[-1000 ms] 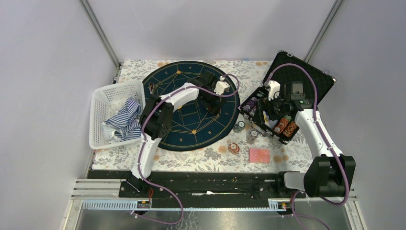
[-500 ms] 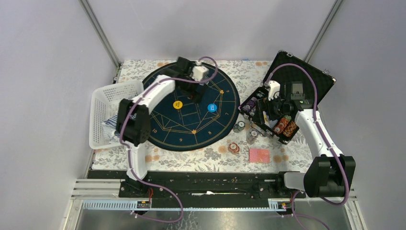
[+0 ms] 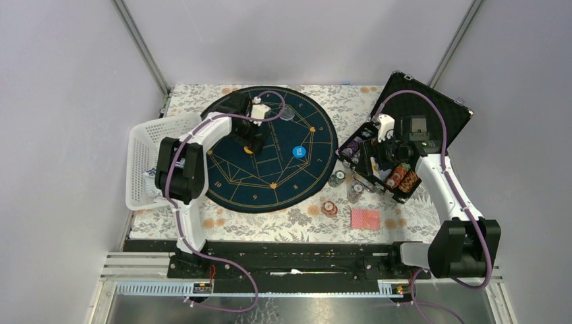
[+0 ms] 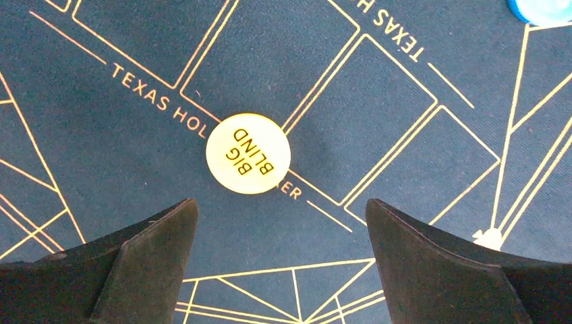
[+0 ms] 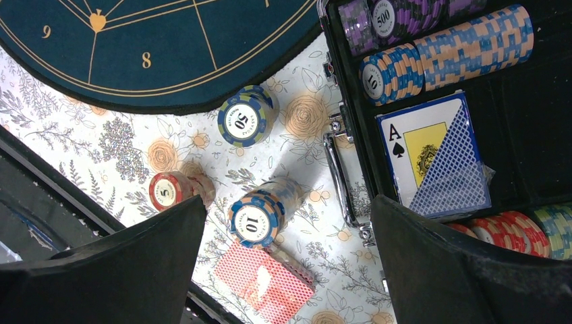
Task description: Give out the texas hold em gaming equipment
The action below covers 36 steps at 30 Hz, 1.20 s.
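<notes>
Above the round mat (image 3: 236, 185), in the overhead view, the left gripper (image 3: 254, 137) is hovering with its jaws spread wide and gripping nothing. The yellow button (image 3: 248, 150) is lying on the mat's left half directly under it, and the blue button (image 3: 298, 151) is lying on the mat's right half. Just off the mat's right edge, three chip stacks (image 3: 336, 178) are sitting on the flowered cloth, with the red-backed deck (image 3: 365, 219) a little further from the mat. Beyond them the right gripper (image 3: 388, 154) is hanging over the open case (image 3: 432, 101). A white basket (image 3: 141, 138) is standing at the mat's left edge.

In the left wrist view, the yellow button (image 4: 247, 153), marked BIG BLIND, is resting flat on the mat between and ahead of the wide-open fingers (image 4: 155, 243), untouched.

In the right wrist view, the right gripper (image 5: 289, 202) is gaping too and carrying nothing. Rows of chips (image 5: 438, 47) and a blue-backed deck (image 5: 435, 158) are lying inside the case, away from the mat.

Judging by this, the distributing is only partly done: three buttons are placed, while no chips or cards are yet lying on the mat.
</notes>
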Motion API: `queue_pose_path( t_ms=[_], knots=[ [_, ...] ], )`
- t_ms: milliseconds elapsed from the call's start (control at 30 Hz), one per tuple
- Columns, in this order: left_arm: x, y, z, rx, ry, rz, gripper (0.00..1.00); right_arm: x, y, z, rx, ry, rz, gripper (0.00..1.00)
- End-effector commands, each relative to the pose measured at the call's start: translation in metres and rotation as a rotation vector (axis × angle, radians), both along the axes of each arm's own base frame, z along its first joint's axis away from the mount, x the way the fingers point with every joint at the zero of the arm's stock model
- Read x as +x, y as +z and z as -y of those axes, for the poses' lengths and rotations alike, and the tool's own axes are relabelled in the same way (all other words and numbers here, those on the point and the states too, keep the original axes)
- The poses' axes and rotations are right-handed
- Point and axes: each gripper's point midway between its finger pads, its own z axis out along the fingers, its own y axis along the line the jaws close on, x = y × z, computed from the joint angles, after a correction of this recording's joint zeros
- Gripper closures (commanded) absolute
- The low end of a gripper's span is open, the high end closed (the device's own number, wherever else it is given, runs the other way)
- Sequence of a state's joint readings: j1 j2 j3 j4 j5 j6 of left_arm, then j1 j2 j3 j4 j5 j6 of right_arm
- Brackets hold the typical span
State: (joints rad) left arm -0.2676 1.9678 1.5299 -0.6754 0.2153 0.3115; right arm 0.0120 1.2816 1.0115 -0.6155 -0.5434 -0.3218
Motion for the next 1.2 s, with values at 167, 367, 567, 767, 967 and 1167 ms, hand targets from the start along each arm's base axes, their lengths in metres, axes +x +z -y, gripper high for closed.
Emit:
queue_pose_path(
  t_ms=[167,367,567,767,967,1167],
  knots=[
    [0.027,-0.026,-0.004,0.056,0.009,0.052,0.01,0.001,0.004,-0.002,0.016,0.02,0.031,0.0],
    [0.029,-0.038,-0.005,0.071,0.013,0.039,0.04,0.001,0.004,-0.002,0.013,0.019,0.03,0.0],
    [0.031,-0.045,-0.004,0.071,0.012,0.028,0.17,0.001,0.004,-0.002,0.014,0.019,0.03,0.0],
    [0.03,-0.052,-0.002,0.095,-0.006,0.033,0.31,0.002,0.003,-0.002,0.012,0.02,0.029,0.0],
    [0.031,-0.045,-0.003,0.092,0.005,0.044,0.46,0.002,0.003,-0.001,0.011,0.017,0.029,0.0],
    [0.027,-0.016,-0.004,0.044,0.02,0.064,0.52,0.001,0.003,-0.002,0.015,0.02,0.027,0.0]
  ],
)
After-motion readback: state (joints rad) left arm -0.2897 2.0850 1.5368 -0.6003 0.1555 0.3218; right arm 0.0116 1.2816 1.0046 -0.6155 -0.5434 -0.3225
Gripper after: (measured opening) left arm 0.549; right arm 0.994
